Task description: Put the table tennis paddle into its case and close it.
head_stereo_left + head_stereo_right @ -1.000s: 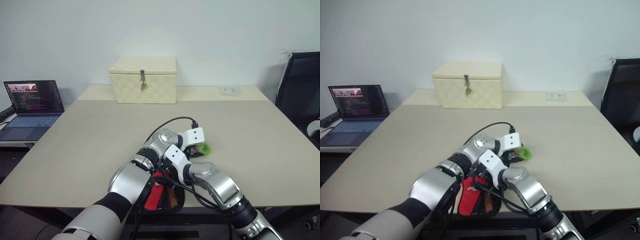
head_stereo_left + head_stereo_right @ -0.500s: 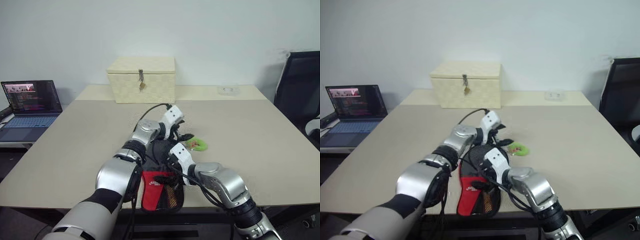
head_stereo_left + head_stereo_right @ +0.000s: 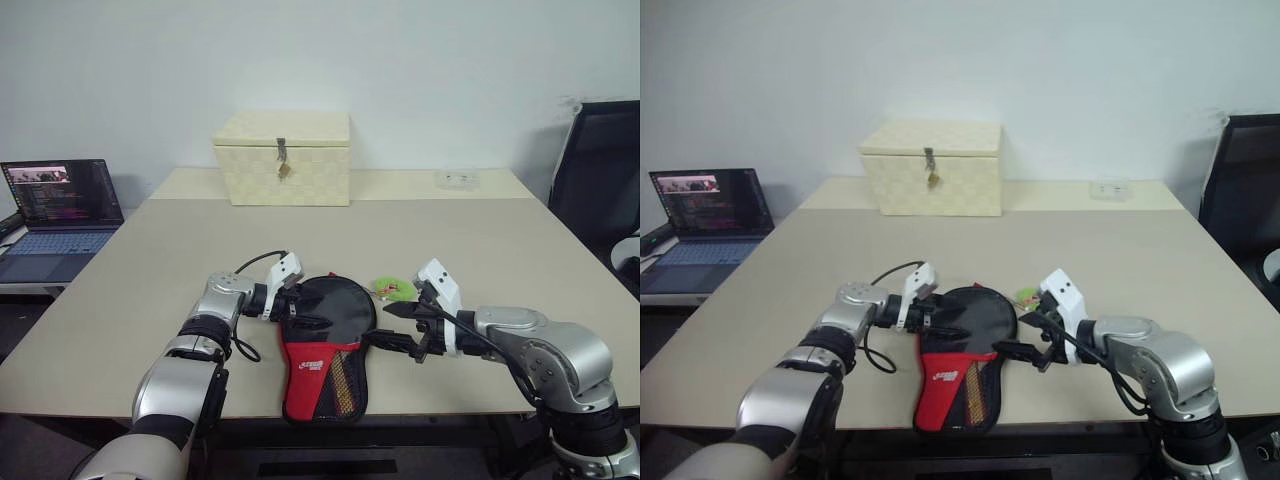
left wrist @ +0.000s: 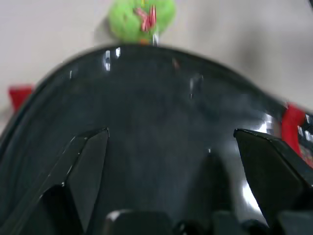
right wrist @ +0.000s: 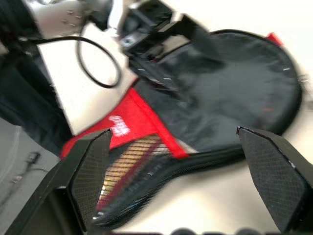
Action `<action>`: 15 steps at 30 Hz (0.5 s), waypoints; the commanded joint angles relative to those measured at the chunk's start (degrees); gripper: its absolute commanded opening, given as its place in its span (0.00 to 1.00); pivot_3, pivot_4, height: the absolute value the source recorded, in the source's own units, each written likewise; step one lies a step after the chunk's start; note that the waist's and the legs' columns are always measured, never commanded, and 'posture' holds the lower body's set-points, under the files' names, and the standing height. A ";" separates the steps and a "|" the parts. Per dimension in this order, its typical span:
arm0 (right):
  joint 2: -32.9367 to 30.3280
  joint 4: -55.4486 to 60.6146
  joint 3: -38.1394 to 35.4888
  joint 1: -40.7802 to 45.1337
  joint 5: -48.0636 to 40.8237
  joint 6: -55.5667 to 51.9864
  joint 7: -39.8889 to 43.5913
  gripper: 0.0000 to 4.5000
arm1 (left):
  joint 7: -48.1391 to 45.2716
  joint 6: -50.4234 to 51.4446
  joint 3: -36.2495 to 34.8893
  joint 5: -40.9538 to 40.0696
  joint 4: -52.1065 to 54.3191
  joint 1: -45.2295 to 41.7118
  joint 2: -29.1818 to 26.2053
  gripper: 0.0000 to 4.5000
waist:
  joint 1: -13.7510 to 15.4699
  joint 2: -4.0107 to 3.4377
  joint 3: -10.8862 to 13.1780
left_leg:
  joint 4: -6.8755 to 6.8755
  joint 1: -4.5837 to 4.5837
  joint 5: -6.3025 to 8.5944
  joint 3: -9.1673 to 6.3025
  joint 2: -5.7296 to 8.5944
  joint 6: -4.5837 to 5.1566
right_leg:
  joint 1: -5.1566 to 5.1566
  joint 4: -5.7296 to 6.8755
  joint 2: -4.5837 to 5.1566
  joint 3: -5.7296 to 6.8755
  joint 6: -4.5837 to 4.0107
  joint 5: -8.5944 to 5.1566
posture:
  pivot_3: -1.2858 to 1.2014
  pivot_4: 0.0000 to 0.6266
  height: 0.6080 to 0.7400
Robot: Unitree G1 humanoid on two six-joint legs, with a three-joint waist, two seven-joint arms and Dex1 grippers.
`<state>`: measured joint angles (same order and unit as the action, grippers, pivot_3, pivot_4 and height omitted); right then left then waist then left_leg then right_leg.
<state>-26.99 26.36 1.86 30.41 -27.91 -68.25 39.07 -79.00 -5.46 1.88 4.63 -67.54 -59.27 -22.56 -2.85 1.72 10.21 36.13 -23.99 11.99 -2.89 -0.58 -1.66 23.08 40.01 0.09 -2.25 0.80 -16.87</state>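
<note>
The case [image 3: 333, 312] lies flat near the table's front edge, with its round black end farther in and its red panel and mesh pocket [image 3: 345, 385] toward the edge. Its green charm [image 3: 393, 290] rests on the table beside the round end. The table tennis paddle is hidden. My left gripper [image 3: 303, 312] stands open at the case's left rim, its fingers over the black fabric [image 4: 171, 98]. My right gripper [image 3: 392, 327] hangs open just to the right of the case, pointing at it, with nothing between its fingers. The right wrist view looks across the case [image 5: 230, 93] to the left gripper [image 5: 159, 73].
A cream woven latched box [image 3: 283, 158] stands at the back of the table [image 3: 150, 270], and a small white object [image 3: 458, 180] lies at the back right. A laptop [image 3: 60, 205] sits on a side surface to the left. A black chair [image 3: 600, 180] stands on the right.
Both arms were crossed over the case and have drawn apart, the left arm to the left and the right arm to the right. The case now lies uncovered between them.
</note>
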 commanded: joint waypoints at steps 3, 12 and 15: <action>-3.59 -11.53 8.83 3.82 13.16 19.26 -2.87 1.00 | 4.71 -0.06 1.21 0.55 -0.24 1.08 1.61 0.99 | 0.02 0.00 0.00 | 0.04 0.04 0.00 0.05 0.04 0.01 | -0.02 0.02 -0.01 -0.03 0.01 0.01 | 0.52 0.24 1.00; -2.43 -39.47 16.50 12.88 26.87 42.71 -1.93 1.00 | 6.19 -0.13 2.18 0.57 -0.49 1.15 3.14 0.99 | -0.01 0.00 -0.01 | 0.06 0.09 -0.01 0.08 0.04 0.01 | -0.05 0.06 -0.02 -0.05 0.02 0.02 | 0.52 0.24 1.00; -1.72 -47.09 16.84 15.28 29.10 47.42 -0.87 1.00 | 5.86 -0.22 2.56 0.51 -0.33 0.86 3.46 0.99 | -0.02 0.01 -0.01 | 0.06 0.09 -0.01 0.08 0.02 0.01 | -0.05 0.06 -0.02 -0.04 0.01 0.02 | 0.52 0.24 1.00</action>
<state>-28.90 -18.42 18.86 43.89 -0.25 -24.32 37.51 -72.96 -6.08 3.10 4.58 -67.31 -58.90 -19.83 -2.87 1.72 10.20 36.19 -23.90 11.99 -2.81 -0.57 -1.65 23.03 40.06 0.07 -2.29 0.81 -16.85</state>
